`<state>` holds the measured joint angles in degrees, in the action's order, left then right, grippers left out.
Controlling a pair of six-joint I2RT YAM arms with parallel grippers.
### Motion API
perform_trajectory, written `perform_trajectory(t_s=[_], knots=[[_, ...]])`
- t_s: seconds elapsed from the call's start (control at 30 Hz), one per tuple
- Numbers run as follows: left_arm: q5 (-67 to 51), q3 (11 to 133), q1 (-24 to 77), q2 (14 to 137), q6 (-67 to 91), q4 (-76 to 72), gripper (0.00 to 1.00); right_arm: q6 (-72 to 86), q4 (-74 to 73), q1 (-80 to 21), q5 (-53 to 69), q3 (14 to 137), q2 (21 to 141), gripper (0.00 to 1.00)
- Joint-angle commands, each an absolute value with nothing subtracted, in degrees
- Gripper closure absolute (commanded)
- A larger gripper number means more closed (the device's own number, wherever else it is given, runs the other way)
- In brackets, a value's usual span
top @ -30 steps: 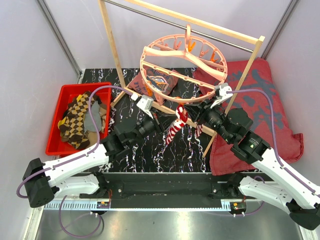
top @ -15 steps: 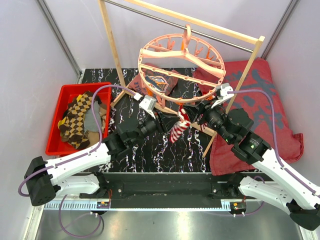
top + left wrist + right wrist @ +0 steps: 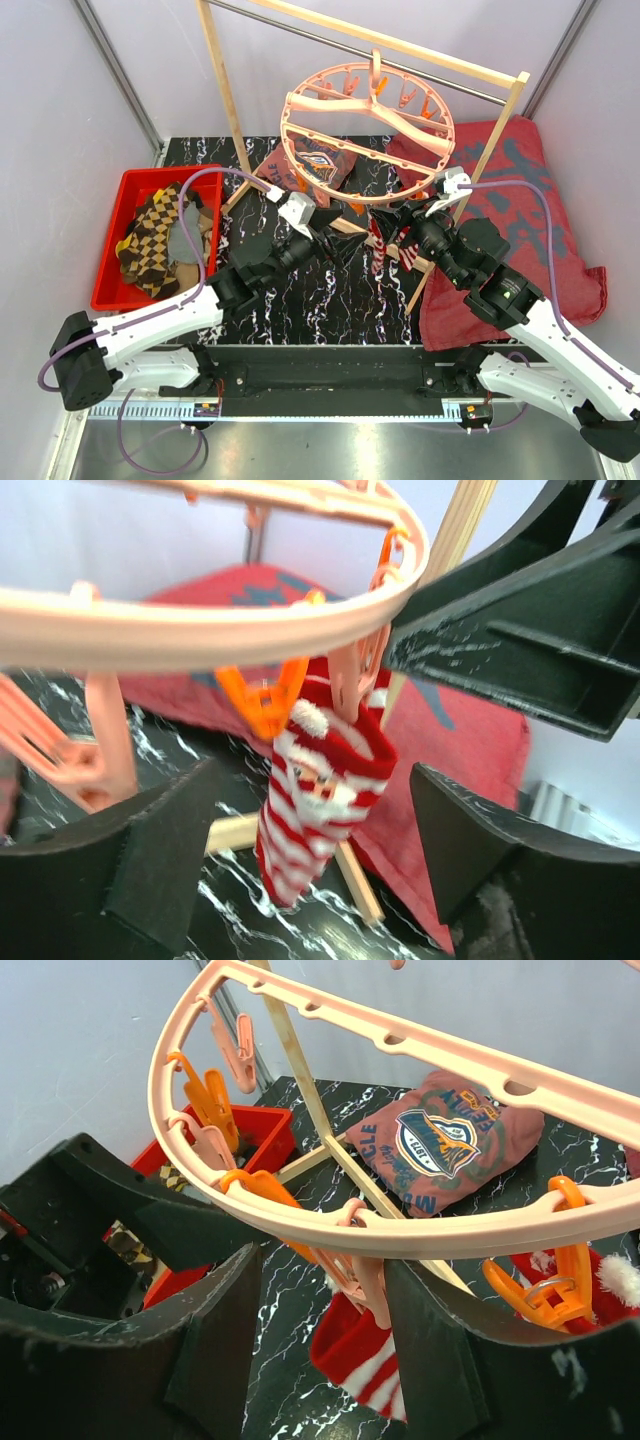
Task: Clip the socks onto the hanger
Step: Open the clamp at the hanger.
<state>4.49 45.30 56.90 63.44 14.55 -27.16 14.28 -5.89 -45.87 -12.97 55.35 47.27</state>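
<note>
The salmon-pink ring hanger hangs from the wooden rack. A red-white striped sock dangles by its cuff from a pink clip on the near rim. My left gripper is open, its fingers wide on either side of the sock and clear of it. My right gripper is open around the same pink clip, which lies close to its right finger, with the sock's red cuff below. Argyle socks and a grey one lie in the red bin.
The red bin sits at the left. A reddish cloth with a printed badge lies under the hanger. A large dark-red cloth covers the right side. The rack's wooden posts stand around the hanger. Orange clips hang nearby.
My left gripper has opened and let go of the striped sock, which now hangs from the clip. My right gripper opened wider around the clip. The hanger rocked slightly.
</note>
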Motion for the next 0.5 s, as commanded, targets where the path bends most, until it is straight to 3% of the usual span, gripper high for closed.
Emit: perform_trajectory(t_s=[0.0,0.47], knots=[[3.8,45.4,56.2,65.1,6.5,-35.7,0.17,12.8,-4.7,-46.1,-14.7,55.5,46.6,0.4],[-12.0,43.9,47.7,70.1,8.3,-42.3,0.14,10.1,-4.7,-46.1,-17.2,55.9,47.3,0.39]])
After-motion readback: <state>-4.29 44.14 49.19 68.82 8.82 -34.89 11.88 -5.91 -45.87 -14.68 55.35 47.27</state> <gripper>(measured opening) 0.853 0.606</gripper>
